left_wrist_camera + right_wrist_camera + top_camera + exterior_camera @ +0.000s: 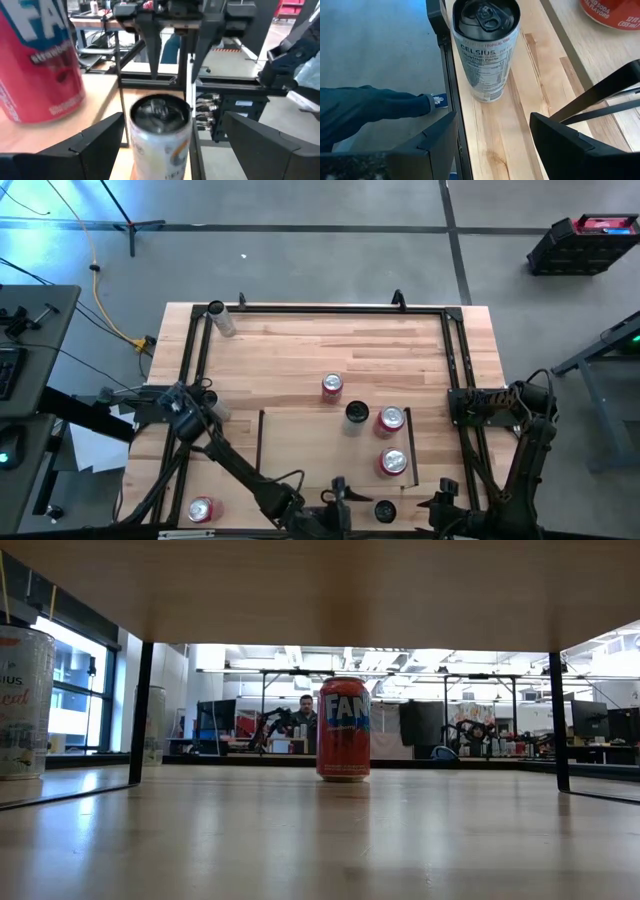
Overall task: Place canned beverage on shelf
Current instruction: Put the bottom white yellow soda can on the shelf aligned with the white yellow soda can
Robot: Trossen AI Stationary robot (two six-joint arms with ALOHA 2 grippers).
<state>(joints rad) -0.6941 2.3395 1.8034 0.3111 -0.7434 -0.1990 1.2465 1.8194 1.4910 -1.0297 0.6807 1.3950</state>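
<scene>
High view gives you the whole layout: the shelf (300, 442) lies on the near half of the tabletop (300, 350), its dark rails running near to far on the left and right sides. On its right part stand a dark-topped can (356, 413), a red can (391, 419) just right of it, and another red can (393, 463) nearer to you. A third red can (332, 386) stands on the bare wood just beyond the shelf's far edge. A lone red can (201, 509) sits at the near left, outside the shelf, and a pale can (224, 323) stands upright in the far left corner.

Your left gripper (338, 492) sits at the near edge, and the white Celsius can (385, 511) stands just right of it at the near edge. Your right gripper (443, 498) waits just right of that can.

Left wrist view shows you the left gripper (172, 145) spread wide with the white can (161, 135) standing between its fingers (97, 142), untouched on both sides; a red Fanta can (37, 60) stands beside it.

Right wrist view shows the right gripper (492, 145) released too, its fingers (427, 145) apart and the Celsius can (486, 47) standing upright beyond them. A person's dark trouser leg shows over the floor off the table edge.

Low view shows you a red Fanta can (343, 728) upright just beyond the shelf board, with a person in the room behind.
</scene>
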